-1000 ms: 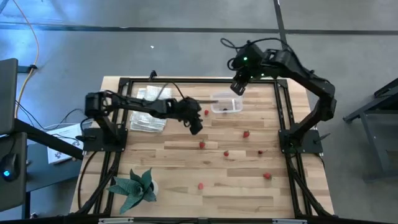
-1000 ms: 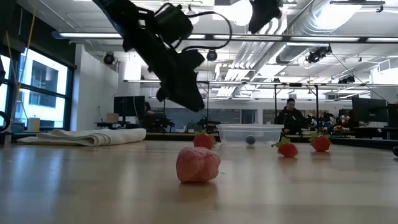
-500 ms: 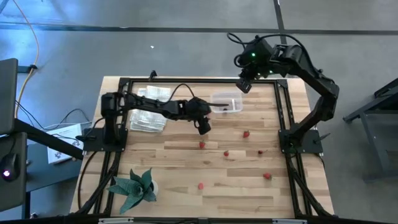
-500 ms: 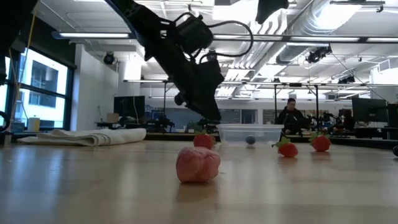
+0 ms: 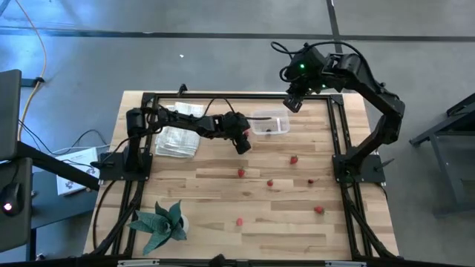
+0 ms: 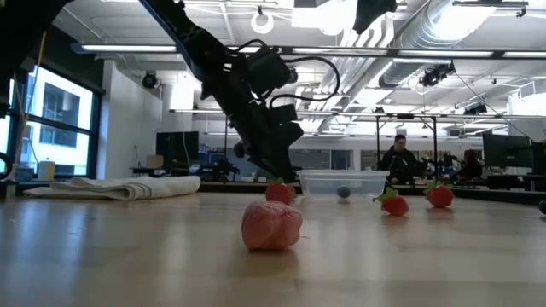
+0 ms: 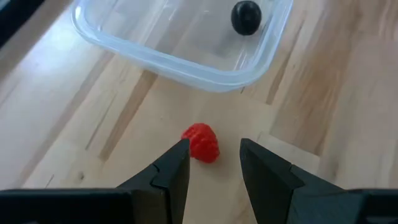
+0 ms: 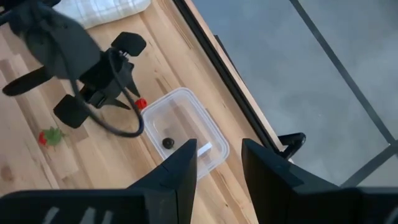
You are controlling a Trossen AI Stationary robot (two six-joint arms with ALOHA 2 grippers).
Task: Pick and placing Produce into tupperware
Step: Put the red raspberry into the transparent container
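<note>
Nearest the table-level camera, one pale red piece of produce [image 6: 271, 225] lies on the light wooden tabletop [image 5: 223, 200], with a green leafy plant [image 5: 159, 222] at the near left corner. Further red pieces are scattered mid-table: one near the front edge [image 5: 240, 220], one toward the right [image 5: 319, 210], and a loose group across the middle [image 5: 241, 173] [image 5: 270, 182] [image 5: 295, 159].

Beyond these, the left gripper [image 7: 213, 163] is lowered close to the wood just beside the tupperware [image 5: 269, 123], its fingers parted with a red berry [image 7: 201, 142] lying on the table between the tips, not touching either finger. The clear tupperware stands toward the far edge, right of centre, and holds one dark round berry [image 7: 246, 17]. A white folded cloth [image 5: 177, 133] lies at the far left, under the left arm.

The right gripper [image 8: 216, 167] hangs high above the far edge of the table, above the tupperware, its fingers apart and holding nothing.

A black frame [image 5: 338, 133] borders the tabletop, and grey floor [image 5: 223, 59] surrounds it. Behind the table, the low view shows a large hall with ceiling ducts and strip lights [image 6: 478, 34], windows on the left [image 6: 51, 119], and a seated person [image 6: 398, 159] among benches at the back.
</note>
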